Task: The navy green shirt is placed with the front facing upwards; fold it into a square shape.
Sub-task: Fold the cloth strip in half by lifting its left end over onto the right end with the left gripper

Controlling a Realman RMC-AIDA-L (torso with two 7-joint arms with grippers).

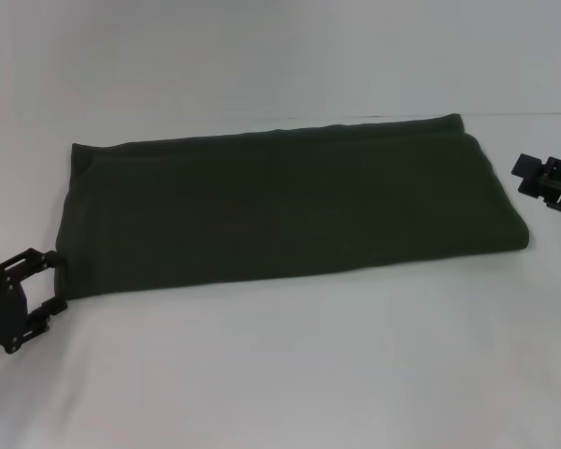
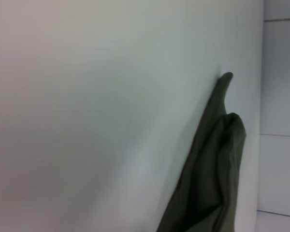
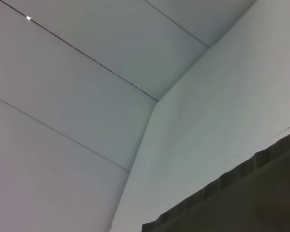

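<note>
One shirt (image 1: 290, 206) lies on one white table (image 1: 290, 374), folded into a long band with only plain green cloth showing. Two grippers are in view: the left gripper (image 1: 49, 279) at the band's near left corner, and the right gripper (image 1: 550, 184) just off its right end.

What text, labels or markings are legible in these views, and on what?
None readable in any view.
The navy green shirt lies folded into a long band on the white table; only plain green fabric shows, with no print and no collar label in sight.
The left gripper and the right gripper carry no legible marking.
</note>
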